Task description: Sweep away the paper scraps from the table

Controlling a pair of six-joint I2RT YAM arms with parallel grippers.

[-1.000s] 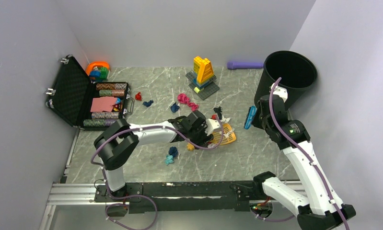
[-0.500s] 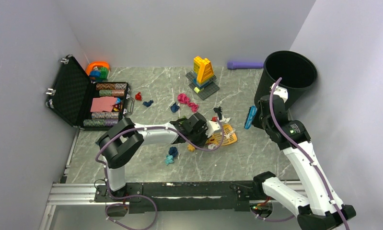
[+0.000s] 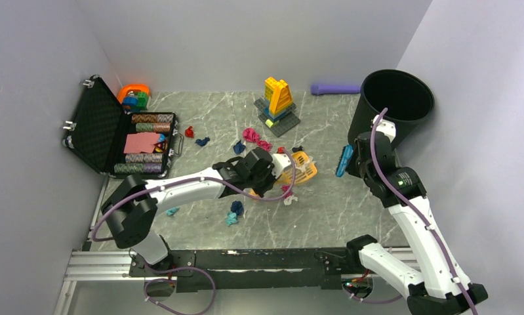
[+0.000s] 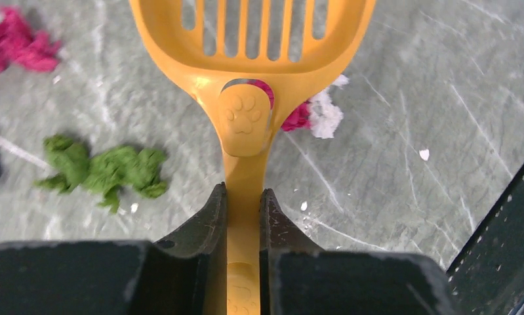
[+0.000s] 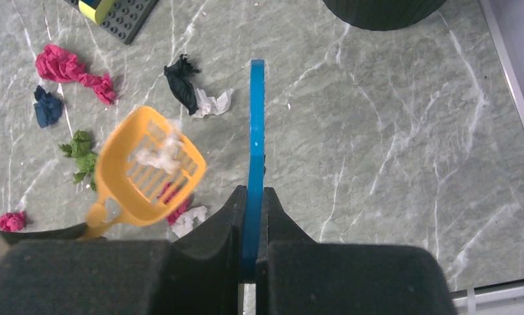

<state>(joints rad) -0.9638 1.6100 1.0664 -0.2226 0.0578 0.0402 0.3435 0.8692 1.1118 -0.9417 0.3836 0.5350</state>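
My left gripper [image 3: 277, 170] [image 4: 243, 197] is shut on the handle of a yellow-orange slotted scoop [image 3: 300, 167] [image 4: 252, 39], held above the table [image 3: 351, 210]. A white scrap [image 5: 157, 156] lies in the scoop [image 5: 151, 172]. A red-pink wad [image 4: 298, 117] and a white wad [image 4: 326, 115] lie under it; a green wad [image 4: 101, 167] lies to the left. My right gripper [image 3: 356, 156] [image 5: 252, 193] is shut on an upright blue brush [image 3: 343, 161] [image 5: 256, 118]. Pink [image 3: 256, 138] [image 5: 65, 65], dark blue [image 3: 239, 147], black [image 5: 180, 82] and teal [image 3: 234, 211] scraps are scattered around.
A black bin [image 3: 397, 98] stands at the far right. An open black case [image 3: 95, 128] with poker chips is at the left. A toy brick build [image 3: 277, 102] and a purple cylinder [image 3: 334, 88] are at the back. A black rail [image 3: 246, 259] runs along the near edge.
My left arm has swung the scoop up and toward the back, its elbow moving left. A red-pink and a white wad now lie bare where the scoop was. The right arm has not moved.
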